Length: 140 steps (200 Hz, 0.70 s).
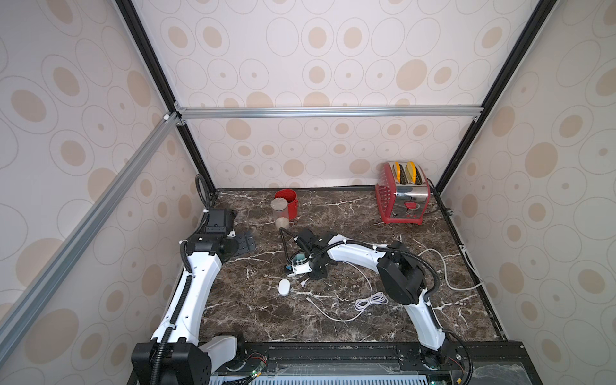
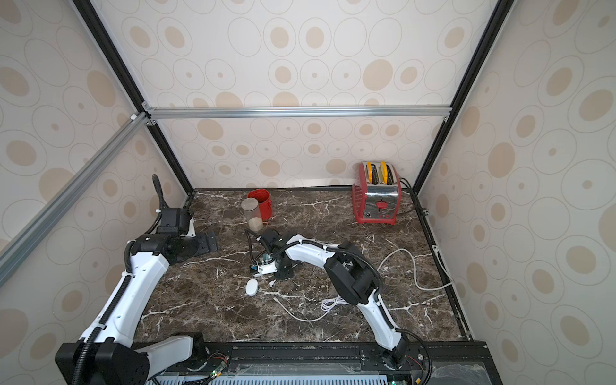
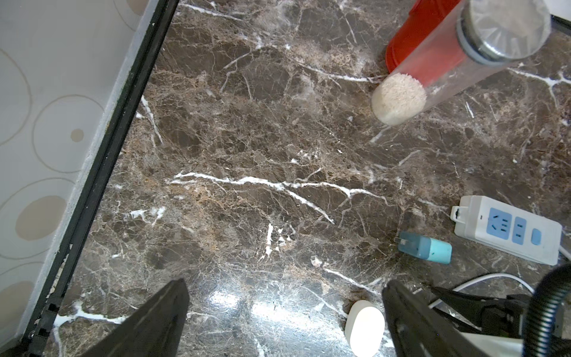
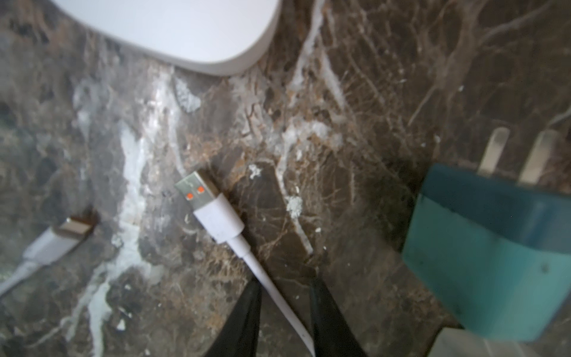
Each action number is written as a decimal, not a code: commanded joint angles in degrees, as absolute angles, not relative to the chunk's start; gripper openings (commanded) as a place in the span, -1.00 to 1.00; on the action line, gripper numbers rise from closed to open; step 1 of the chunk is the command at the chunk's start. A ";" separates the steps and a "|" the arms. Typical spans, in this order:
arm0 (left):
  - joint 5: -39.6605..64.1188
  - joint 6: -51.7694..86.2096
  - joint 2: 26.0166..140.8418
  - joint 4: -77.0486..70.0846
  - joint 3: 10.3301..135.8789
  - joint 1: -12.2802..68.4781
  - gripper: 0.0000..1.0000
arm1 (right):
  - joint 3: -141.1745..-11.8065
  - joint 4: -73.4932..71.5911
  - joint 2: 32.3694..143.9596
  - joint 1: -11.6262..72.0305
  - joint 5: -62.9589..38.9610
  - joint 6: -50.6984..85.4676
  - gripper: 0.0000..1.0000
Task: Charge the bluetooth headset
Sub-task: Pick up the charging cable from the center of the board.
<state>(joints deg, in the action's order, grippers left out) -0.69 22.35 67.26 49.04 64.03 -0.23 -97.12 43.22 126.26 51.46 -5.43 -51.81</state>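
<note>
Bluetooth headset (image 4: 173,27) lies dead ahead of the right claw (image 4: 283,278), just past the tip of the USB-A plug (image 4: 200,193) and apart from it; only its rounded near edge shows in the right wrist view; in both top views its long axis looks oblique to the claw's line of reach, approx.; the claw is low over the marble table (image 4: 355,92) w/ jaws part-spread either side of the white cable (image 4: 244,247), right behind the plug's collar; a gap shows btwn cable and one finger, so it straddles, not pinches, as far as I can see; the plug points away from the claw, toward the headset; the cable's smaller connector (image 4: 74,227) lies near on one side; the teal charger (image 4: 485,262) sits close on the other side, prongs pointing the same way as the claw, w/ the power strip (image 3: 506,228) just beside it; the left claw (image 3: 284,321) is spread wide, empty, well apart, so the right arm is far nearer; bare marble ahead, table edges well off; the charger side is the tight one; my guess: this plug is meant for the charger, whose port I can't see.
</note>
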 commanded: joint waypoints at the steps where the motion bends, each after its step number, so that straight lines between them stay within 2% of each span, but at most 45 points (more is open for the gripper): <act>1: 1.25 21.05 67.34 51.94 65.50 -0.53 0.98 | -92.62 46.38 126.69 51.54 -5.55 -53.85 -0.65; 8: 1.59 21.01 67.46 51.99 65.48 -0.53 0.98 | -90.90 45.02 126.04 51.57 -5.73 -53.56 -0.73; 19: 2.09 21.35 67.67 52.33 65.86 -0.51 0.98 | -87.92 42.14 124.74 51.59 -5.61 -53.29 -1.00; 100: 23.54 19.96 69.15 45.12 61.78 1.61 0.98 | -64.49 9.56 101.06 45.57 -16.73 -40.52 -1.00; 122: 27.82 19.82 70.91 40.80 60.29 5.47 0.98 | -61.53 8.27 96.10 42.93 -18.51 -38.45 -1.00; 140: 29.76 21.35 72.30 38.12 59.21 6.04 0.99 | -61.74 13.38 95.48 42.30 -20.68 -43.79 -1.00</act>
<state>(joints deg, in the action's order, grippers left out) 23.40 20.78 70.87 42.57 60.36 4.73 -62.37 12.32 96.75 42.87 -16.21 -41.19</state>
